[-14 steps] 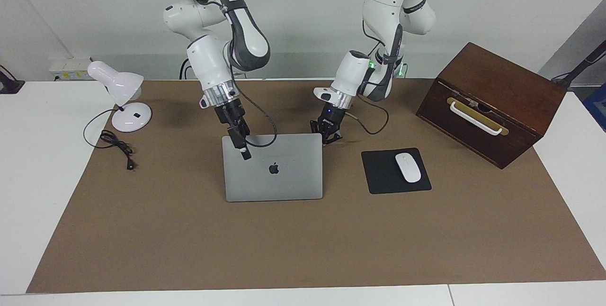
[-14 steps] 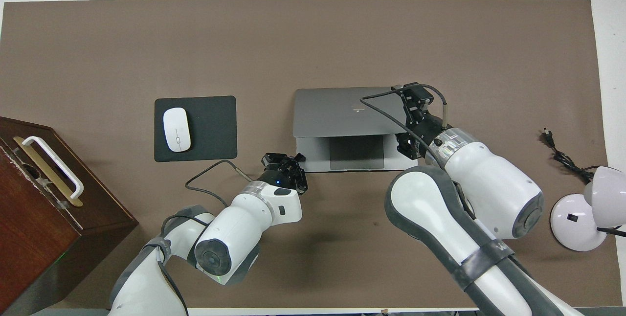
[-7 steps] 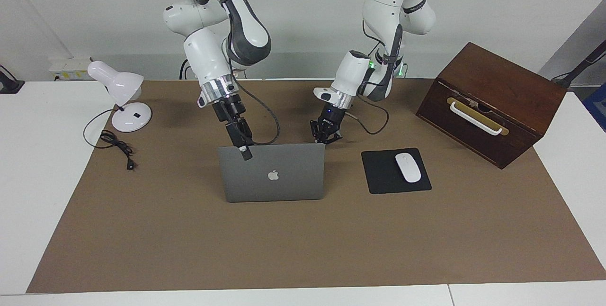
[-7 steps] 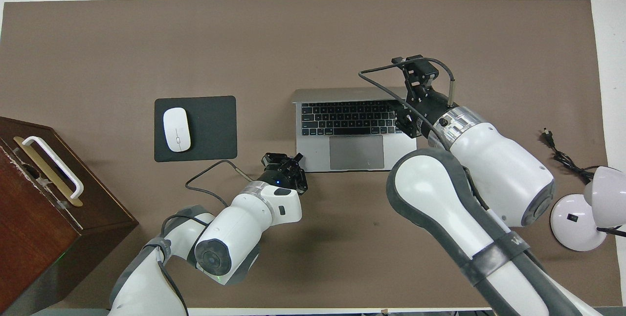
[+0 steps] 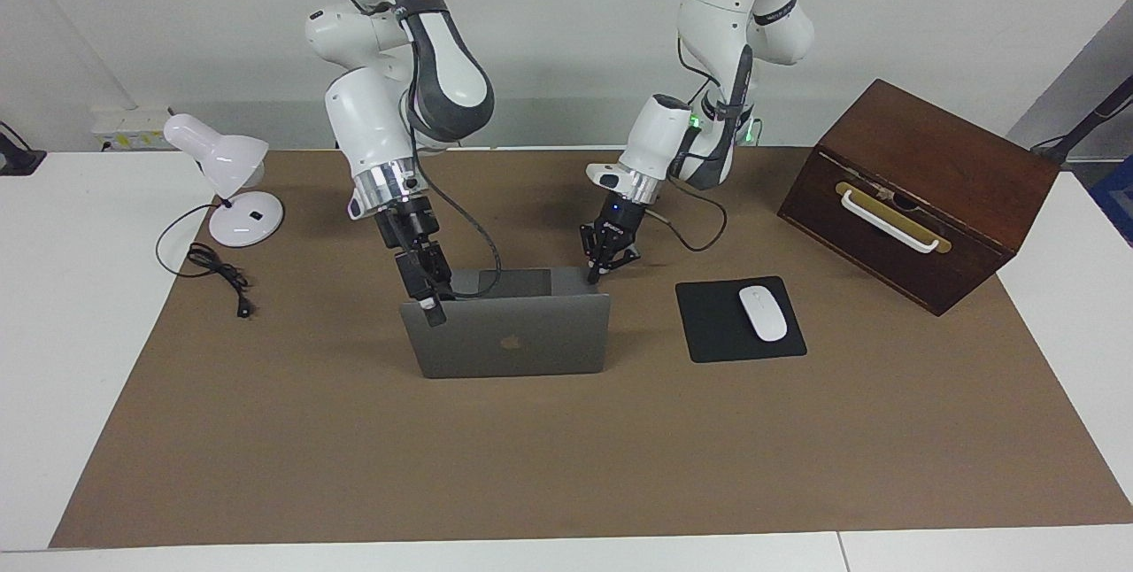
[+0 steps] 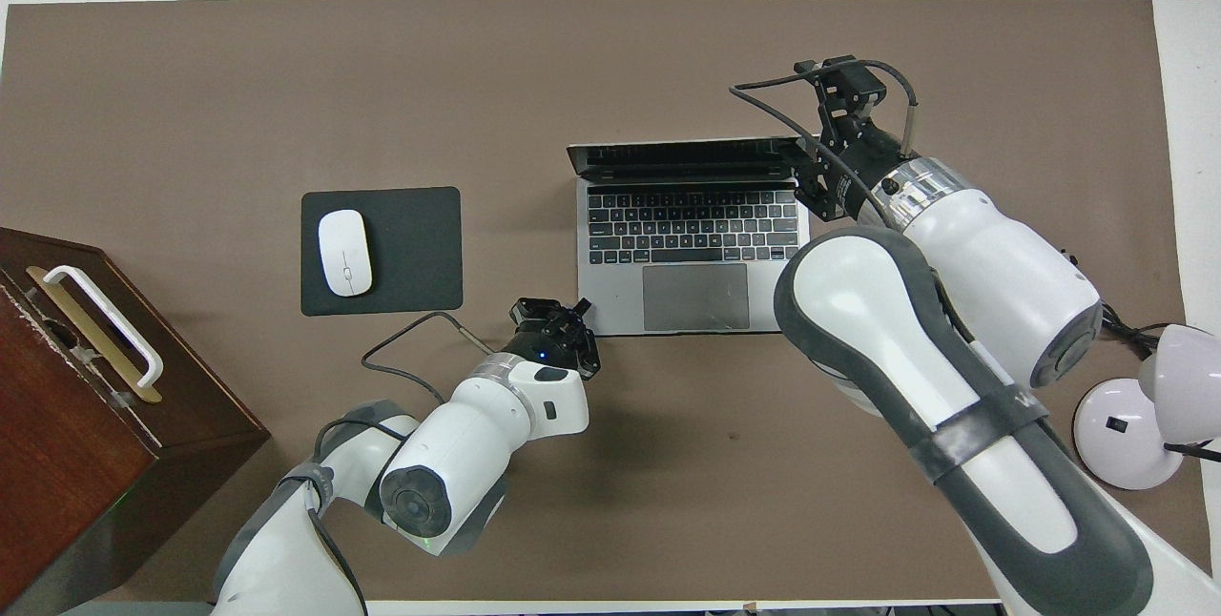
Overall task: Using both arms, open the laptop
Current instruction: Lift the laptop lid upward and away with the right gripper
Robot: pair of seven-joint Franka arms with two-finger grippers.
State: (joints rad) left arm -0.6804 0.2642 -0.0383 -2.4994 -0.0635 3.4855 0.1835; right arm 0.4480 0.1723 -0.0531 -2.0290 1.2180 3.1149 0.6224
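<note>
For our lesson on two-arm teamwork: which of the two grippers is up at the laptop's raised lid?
The right gripper, at the top corner of the laptop lid, toward the right arm's end. The left gripper sits low by its base corner.

Open brown mat is left on the part of the desk (image 5: 566, 466) farther from the robots. The middle is blocked by the raised laptop (image 5: 509, 337) lid, flanked by the mouse pad (image 5: 708, 324); the ends are taken by a wooden box (image 5: 921, 191) and a lamp (image 5: 226, 173).
</note>
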